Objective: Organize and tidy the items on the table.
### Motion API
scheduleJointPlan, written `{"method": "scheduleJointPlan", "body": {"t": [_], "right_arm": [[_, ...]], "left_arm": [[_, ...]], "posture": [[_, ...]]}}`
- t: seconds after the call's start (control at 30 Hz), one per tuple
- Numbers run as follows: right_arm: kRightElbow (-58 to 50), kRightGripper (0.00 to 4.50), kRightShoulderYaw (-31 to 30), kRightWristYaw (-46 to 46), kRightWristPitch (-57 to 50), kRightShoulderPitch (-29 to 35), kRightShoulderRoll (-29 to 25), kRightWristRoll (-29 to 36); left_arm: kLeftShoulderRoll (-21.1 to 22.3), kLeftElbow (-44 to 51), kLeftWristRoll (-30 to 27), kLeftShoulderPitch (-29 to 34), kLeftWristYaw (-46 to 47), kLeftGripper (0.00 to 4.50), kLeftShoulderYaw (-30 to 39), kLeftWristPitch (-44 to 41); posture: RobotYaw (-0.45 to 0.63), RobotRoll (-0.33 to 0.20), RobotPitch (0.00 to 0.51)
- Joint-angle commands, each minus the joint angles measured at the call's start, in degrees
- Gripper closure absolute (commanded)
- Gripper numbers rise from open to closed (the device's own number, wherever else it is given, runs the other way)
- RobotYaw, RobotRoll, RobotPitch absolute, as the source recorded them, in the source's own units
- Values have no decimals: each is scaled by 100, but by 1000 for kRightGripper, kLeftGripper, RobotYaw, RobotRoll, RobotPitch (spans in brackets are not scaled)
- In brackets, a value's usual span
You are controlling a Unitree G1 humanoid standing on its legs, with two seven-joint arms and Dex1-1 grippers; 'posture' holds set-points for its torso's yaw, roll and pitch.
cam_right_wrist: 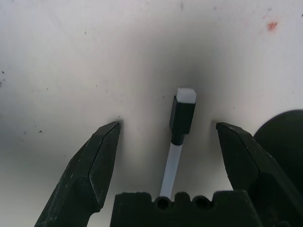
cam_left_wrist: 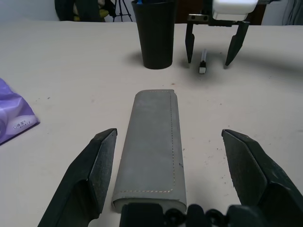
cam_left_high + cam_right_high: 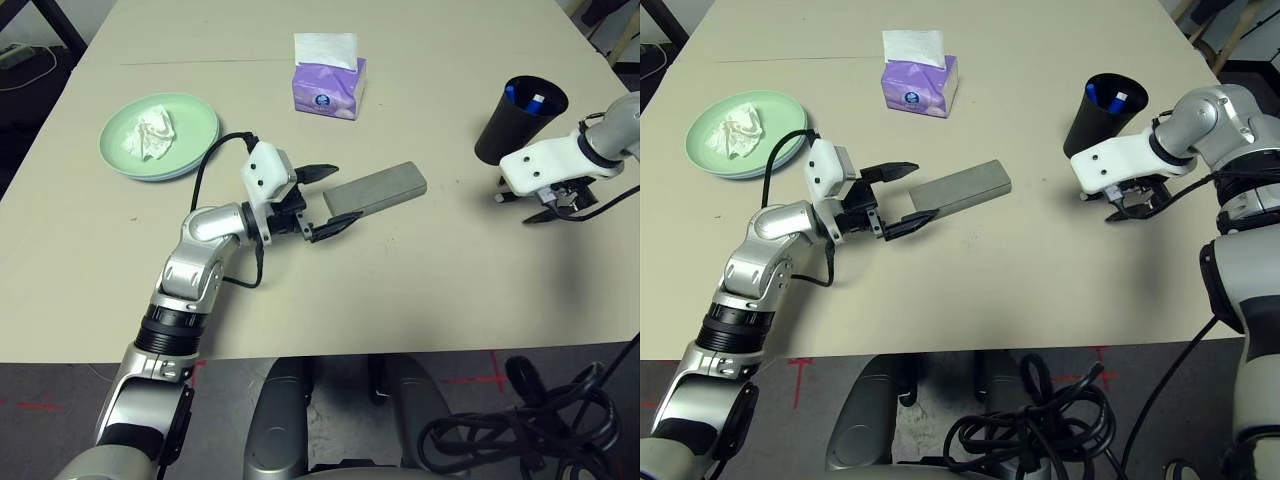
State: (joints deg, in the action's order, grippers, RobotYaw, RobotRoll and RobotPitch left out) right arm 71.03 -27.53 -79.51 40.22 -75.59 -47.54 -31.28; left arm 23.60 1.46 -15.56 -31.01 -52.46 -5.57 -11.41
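The grey case [image 3: 376, 191] lies mid-surface [image 3: 400, 290] between the wide-apart fingers of the left end effector [image 3: 327, 200], unclamped, while the right end effector [image 1: 165, 142], equally spread, straddles a pen [image 1: 180, 127] beside the cup [image 3: 518, 118].

Bare table [image 3: 420, 290] lies between glasses case [image 3: 375, 190] and black cup [image 3: 518, 118].

The left end effector [image 3: 898, 198] stands spread around the near end of the grey glasses case [image 3: 962, 189].
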Motion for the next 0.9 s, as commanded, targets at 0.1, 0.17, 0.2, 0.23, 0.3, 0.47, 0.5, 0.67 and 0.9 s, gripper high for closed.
{"method": "scheduleJointPlan", "body": {"t": [0.1, 0.17, 0.2, 0.23, 0.3, 0.47, 0.5, 0.67, 0.9], "right_arm": [[150, 1014, -34, -80, -43, -39, 19, -75], [163, 1717, -17, -151, -67, -38, 29, -61], [163, 2165, -7, -182, -73, -35, 34, -49], [159, 2524, 4, -197, -75, -29, 38, -36], [150, 3391, 45, -297, -80, -10, 54, 27], [115, 4082, 169, -517, -149, 33, 57, 186], [102, 4082, 203, -558, -166, 54, 48, 227], [-70, 4082, 476, -895, -354, 159, 50, 647], [-1687, 4082, 933, -1299, -2309, 884, 31, 2849]], "left_arm": [[20, 162, -37, 96, 21, 0, -48, -50], [22, 165, -38, 92, 26, 0, -46, -52], [24, 165, -38, 91, 26, 0, -44, -52], [24, 161, -35, 86, 26, 0, -45, -50], [26, 153, -33, 76, 24, 0, -43, -47], [2, 64, -10, 5, 19, 0, -59, -10], [-7, 27, 3, -19, 11, 0, -70, 12], [-29, -189, 34, -151, -39, 0, -82, 129], [-54, -517, 29, -313, -154, 0, -124, 266]], "posture": [[139, 0, 297], [139, 0, 296], [139, 0, 296], [139, 0, 295], [138, 0, 294], [127, 0, 278], [122, 0, 272], [92, 0, 251], [35, 0, 212]]}}
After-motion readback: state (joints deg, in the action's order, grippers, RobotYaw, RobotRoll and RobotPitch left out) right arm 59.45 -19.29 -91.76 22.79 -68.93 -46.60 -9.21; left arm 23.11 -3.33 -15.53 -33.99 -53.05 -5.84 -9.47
